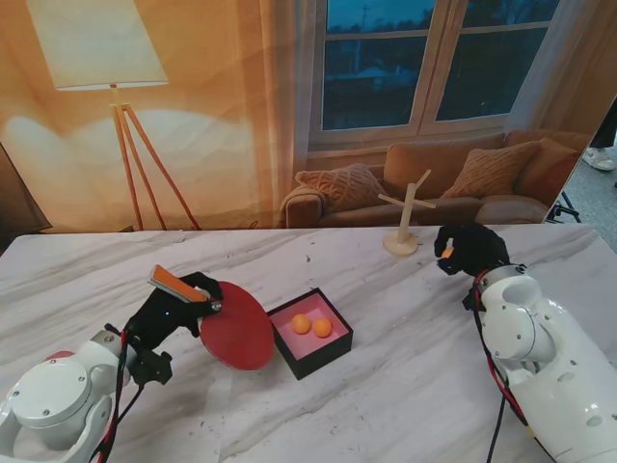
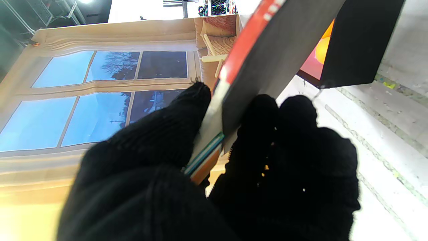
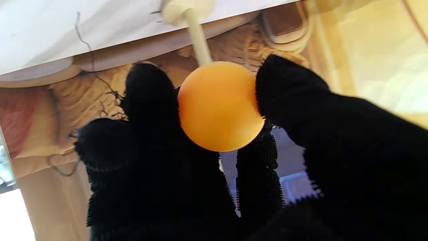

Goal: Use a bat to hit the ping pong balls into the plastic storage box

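The black, pink-lined plastic storage box (image 1: 310, 333) mid-surface holds two orange ping pong balls (image 1: 311, 325). The left robot hand (image 1: 172, 311) grips the red bat (image 1: 236, 332). The right robot hand (image 1: 469, 250) pinches a third ball (image 3: 220, 105).

Staged test area, not a real home. A printed backdrop (image 1: 289, 106) of a living room, with floor lamp, window and sofa, hangs behind a marble-pattern desk (image 1: 386, 405). Past its right edge, bare floor and a bystander's shoe (image 1: 600, 159) show.
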